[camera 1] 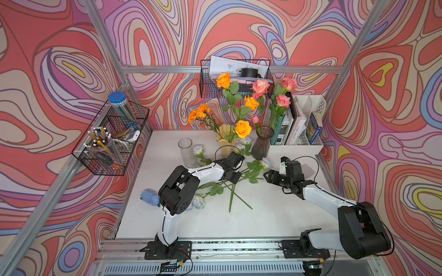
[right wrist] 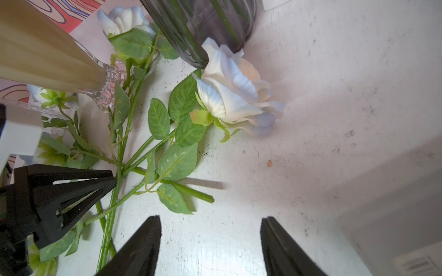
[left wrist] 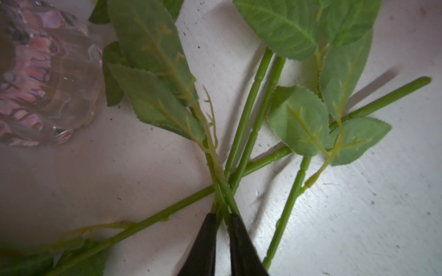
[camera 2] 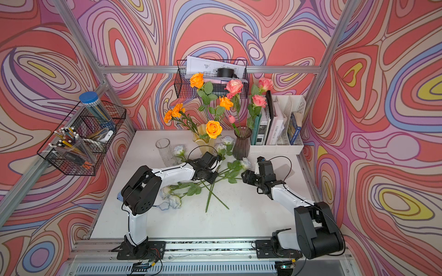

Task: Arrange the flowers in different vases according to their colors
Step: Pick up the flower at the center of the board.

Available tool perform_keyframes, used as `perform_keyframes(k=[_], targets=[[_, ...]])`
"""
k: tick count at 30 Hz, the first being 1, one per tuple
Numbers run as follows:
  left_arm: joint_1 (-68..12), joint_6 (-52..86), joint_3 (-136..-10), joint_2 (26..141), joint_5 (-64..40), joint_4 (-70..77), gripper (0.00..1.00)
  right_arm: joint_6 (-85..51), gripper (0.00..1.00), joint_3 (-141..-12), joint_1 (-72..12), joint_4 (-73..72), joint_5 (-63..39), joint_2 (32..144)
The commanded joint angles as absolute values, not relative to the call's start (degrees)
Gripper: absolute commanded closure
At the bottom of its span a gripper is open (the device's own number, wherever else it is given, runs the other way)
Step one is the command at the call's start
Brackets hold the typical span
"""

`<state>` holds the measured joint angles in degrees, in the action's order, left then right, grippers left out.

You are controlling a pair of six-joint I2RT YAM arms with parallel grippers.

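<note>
The left gripper (left wrist: 223,216) is clenched on green stems (left wrist: 246,114) right where they cross. The right gripper (right wrist: 211,218) is wide open, holding nothing. The white roses (right wrist: 229,95) lie on the desk (camera 1: 263,215); the clear vase (camera 1: 185,149) is empty. Lifting now could drag up several tangled stems together, or bump the nearby vase over.

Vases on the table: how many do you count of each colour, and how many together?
Clear vase: 1
Yellow vase: 1
Dark purple vase: 1
Total: 3
</note>
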<state>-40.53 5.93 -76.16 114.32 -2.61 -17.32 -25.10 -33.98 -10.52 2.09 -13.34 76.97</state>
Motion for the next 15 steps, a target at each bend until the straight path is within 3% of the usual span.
perform_keyframes(k=[1,8,15], targets=[[-40.9,5.3,-75.9,114.4,-2.7,-19.1,0.82,-24.5,0.33,-33.2,-10.2,1.3,-13.6,76.8],[-41.6,4.3,-77.0,115.6,-1.0,-21.2,0.83,-24.5,0.32,-33.2,-10.2,1.1,-13.9,76.9],[-42.5,3.0,-78.5,116.4,1.2,-23.4,0.76,-24.5,0.32,-33.1,-10.2,0.9,-14.2,77.0]])
